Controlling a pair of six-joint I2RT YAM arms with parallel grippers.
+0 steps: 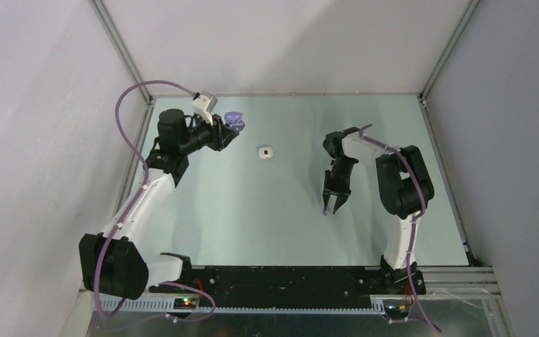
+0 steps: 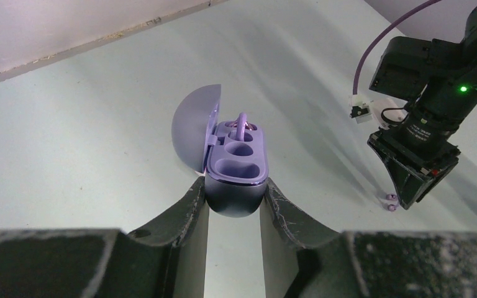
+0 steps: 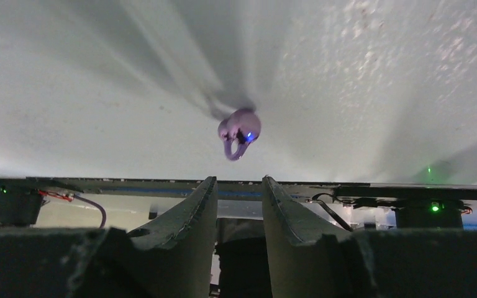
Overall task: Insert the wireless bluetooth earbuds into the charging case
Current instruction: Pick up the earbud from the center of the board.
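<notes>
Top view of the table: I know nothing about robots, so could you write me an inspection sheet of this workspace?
Surface: pale green table.
Job's things: purple charging case, lid open, one purple earbud seated, near socket empty; second purple earbud loose on the table.
Clutter: small white object mid-table, too small to identify.
Tools: left tool clamps the case; right tool open, empty, close to the loose earbud.
Cables: purple cable along each arm.
Surroundings: plain pale walls, metal frame.
</notes>
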